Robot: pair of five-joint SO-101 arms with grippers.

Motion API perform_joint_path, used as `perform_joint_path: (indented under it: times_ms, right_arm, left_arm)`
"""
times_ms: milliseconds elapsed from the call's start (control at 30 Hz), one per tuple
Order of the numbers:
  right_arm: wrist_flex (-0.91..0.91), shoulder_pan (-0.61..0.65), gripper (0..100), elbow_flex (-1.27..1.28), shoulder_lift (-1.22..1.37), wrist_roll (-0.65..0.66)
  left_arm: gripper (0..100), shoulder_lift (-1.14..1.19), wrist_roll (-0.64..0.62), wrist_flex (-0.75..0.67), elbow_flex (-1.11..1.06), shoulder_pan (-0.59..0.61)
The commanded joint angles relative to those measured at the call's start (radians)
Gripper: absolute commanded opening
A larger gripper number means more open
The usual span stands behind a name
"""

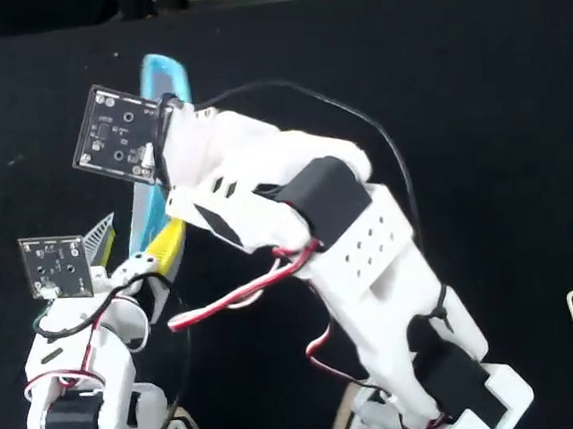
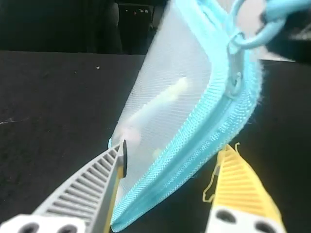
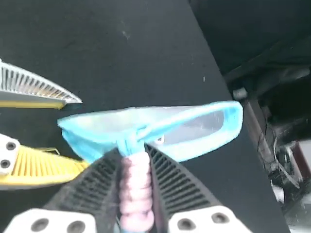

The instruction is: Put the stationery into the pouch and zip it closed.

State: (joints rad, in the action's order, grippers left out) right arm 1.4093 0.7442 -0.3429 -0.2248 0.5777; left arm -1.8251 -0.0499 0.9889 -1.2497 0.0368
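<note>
Right wrist view suggests the zipping step: right hand (image 3: 132,150) clenched on the pink zip pull (image 3: 136,189), left hand (image 2: 174,150) released astride the pouch (image 3: 184,121) (it likely must clamp first)

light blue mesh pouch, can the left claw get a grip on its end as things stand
Probably yes. The open left claw straddles the light blue mesh pouch, grey ribbed finger against the mesh, yellow ribbed finger apart from it, nothing else between. The right claw holds its pink ribbed pull farther along.
</note>
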Motion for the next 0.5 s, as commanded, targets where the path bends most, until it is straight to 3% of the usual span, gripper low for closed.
perform_joint_path:
  times_ms: [0, 300, 467]
  right_arm:
    - [-0.026, -0.003, 1.1, -0.010, -0.005, 0.012]
    - [-0.025, -0.003, 1.1, -0.012, -0.008, 0.012]
    - [-0.018, -0.009, 1.1, -0.010, -0.008, 0.012]
  left_arm:
    - [30, 0.000, 0.015, -0.038, 0.015, -0.005]
    - [29, 0.000, 0.018, -0.176, -0.101, -0.007]
    - [17, -0.002, 0.021, -0.175, -0.104, -0.016]
